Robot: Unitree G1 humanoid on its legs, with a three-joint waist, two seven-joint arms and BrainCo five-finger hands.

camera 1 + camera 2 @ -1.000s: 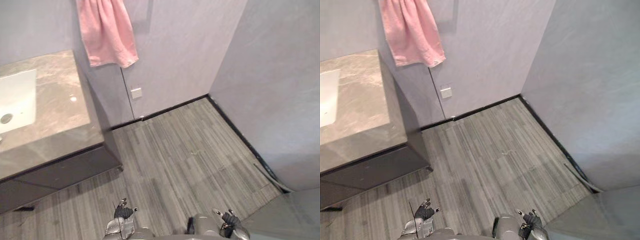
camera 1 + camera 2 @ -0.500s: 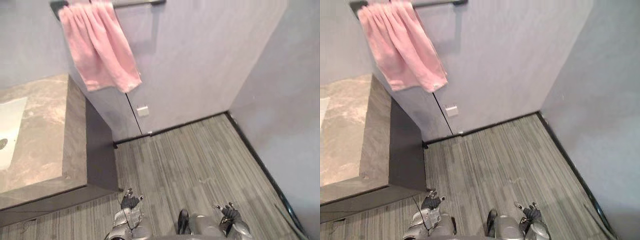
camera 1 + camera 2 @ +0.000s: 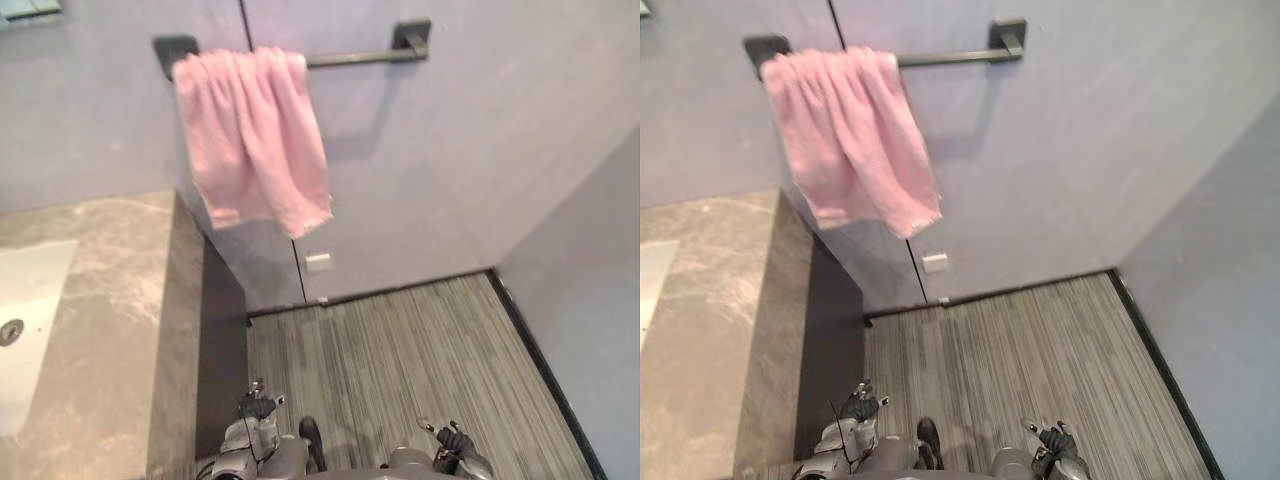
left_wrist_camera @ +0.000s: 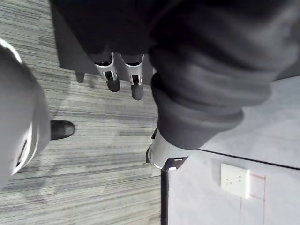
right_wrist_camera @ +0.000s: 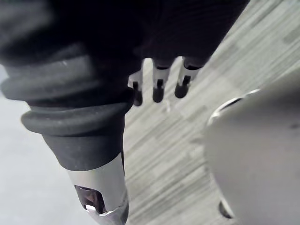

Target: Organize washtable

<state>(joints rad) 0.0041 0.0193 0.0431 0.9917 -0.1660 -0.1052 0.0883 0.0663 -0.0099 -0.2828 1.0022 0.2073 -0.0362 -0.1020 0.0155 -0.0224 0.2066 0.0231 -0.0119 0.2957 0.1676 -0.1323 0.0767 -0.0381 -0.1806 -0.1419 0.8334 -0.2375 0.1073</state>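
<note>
**Both hands empty, hanging low near the washtable**

I see the washtable on the left, with its sink at the left edge. My left hand hangs low, near the washtable's dark side, fingers straight and holding nothing. My right hand is low over the floor, well apart from the washtable, fingers also straight and empty. A pink towel hangs on the rail on the far wall

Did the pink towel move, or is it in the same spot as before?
No. The pink towel hangs at the same end of the rail, above the wall socket; the camera moved, not it.
</note>
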